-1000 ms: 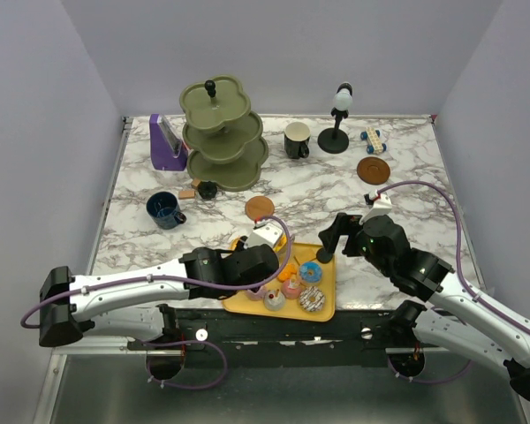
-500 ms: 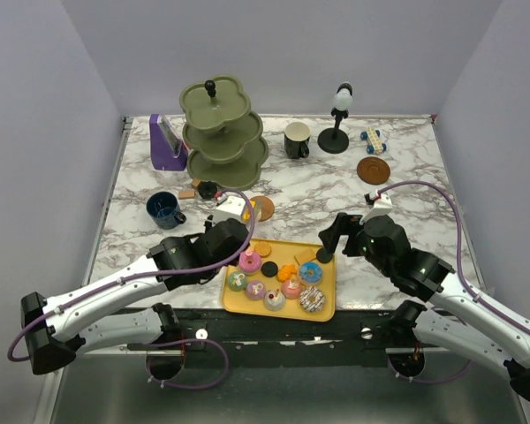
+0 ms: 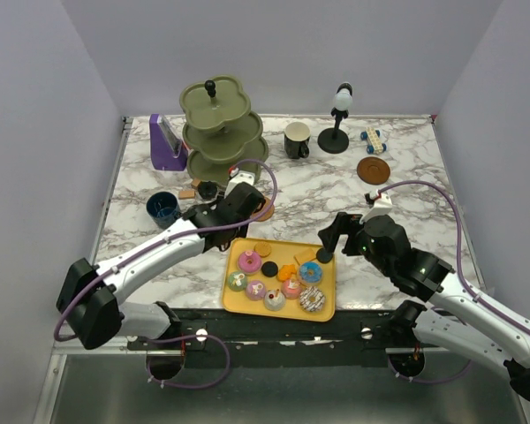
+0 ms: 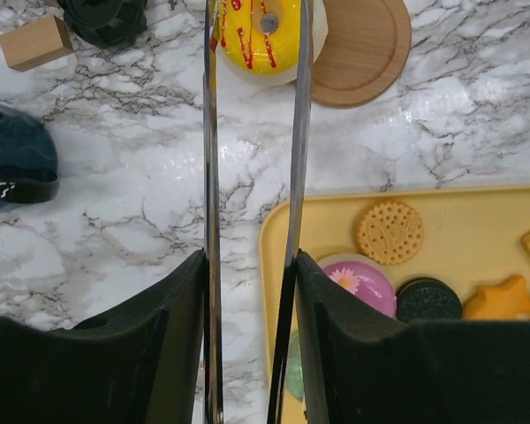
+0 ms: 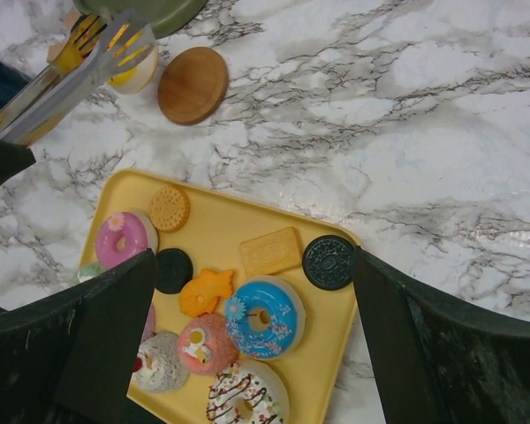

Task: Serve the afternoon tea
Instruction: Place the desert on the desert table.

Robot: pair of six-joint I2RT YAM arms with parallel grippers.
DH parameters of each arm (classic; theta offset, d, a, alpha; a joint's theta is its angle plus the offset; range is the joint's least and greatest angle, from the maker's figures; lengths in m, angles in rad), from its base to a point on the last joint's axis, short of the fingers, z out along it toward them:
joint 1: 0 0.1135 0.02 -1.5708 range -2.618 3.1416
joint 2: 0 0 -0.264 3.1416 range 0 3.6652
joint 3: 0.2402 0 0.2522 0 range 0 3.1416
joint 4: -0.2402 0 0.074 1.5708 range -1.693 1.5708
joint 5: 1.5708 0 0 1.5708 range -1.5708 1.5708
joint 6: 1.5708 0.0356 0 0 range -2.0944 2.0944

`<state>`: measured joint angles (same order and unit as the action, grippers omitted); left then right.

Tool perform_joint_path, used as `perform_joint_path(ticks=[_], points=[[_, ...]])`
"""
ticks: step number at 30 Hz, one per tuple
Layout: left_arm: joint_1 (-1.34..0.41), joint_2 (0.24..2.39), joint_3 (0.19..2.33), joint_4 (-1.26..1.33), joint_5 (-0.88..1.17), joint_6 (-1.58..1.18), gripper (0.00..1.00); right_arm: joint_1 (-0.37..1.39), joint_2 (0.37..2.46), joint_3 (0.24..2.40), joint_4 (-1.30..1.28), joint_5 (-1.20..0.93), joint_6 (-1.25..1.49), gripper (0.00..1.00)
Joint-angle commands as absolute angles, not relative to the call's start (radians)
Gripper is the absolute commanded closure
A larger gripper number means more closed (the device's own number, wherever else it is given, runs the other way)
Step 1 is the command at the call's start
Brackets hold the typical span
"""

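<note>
My left gripper (image 3: 237, 203) is shut on metal tongs (image 4: 210, 177). The tongs grip a yellow doughnut with red drizzle (image 4: 263, 40), held just left of a round brown coaster (image 4: 362, 49) and in front of the olive-green three-tier stand (image 3: 221, 132). My right gripper (image 3: 325, 240) is open and empty over the right part of the yellow tray (image 5: 331, 353), which holds several doughnuts, cupcakes and biscuits. The dark-blue mug (image 3: 163, 209) stands at the left. The black cream-lined mug (image 3: 296, 140) is at the back. A second coaster (image 3: 372, 169) lies at the right.
A purple wedge-shaped holder (image 3: 166, 143) stands left of the stand. A black stand with a white ball top (image 3: 337, 119) and a small wheeled toy (image 3: 373, 136) are at the back right. A wooden block (image 4: 37, 41) and a dark round piece (image 4: 106, 18) lie near the blue mug.
My left arm has swung from over the tray back and left towards the stand, carrying the yellow doughnut in the tongs. My right arm has not moved.
</note>
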<state>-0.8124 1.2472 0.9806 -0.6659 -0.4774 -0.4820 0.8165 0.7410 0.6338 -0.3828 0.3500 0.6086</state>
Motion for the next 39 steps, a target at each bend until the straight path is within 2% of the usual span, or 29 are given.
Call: perform_joint_path(ticks=[1,3,22,39], points=[[-0.783,1.341,1.084,-0.608,-0.483,-0.454,0.58,0.821,0.726,0.618,-0.365,0.336,0.597,0.01],[-0.774,1.368,1.104,-0.597,-0.491,-0.447,0.55,0.821,0.72,0.615,-0.365,0.334,0.597,0.01],[-0.665,1.632,1.338,-0.586,-0.482,-0.367,0.55,0.821,0.706,0.644,-0.373,0.298,0.598,0.0],[-0.608,1.727,1.339,-0.534,-0.447,-0.353,0.55,0.82,0.713,0.638,-0.379,0.313,0.601,0.0]])
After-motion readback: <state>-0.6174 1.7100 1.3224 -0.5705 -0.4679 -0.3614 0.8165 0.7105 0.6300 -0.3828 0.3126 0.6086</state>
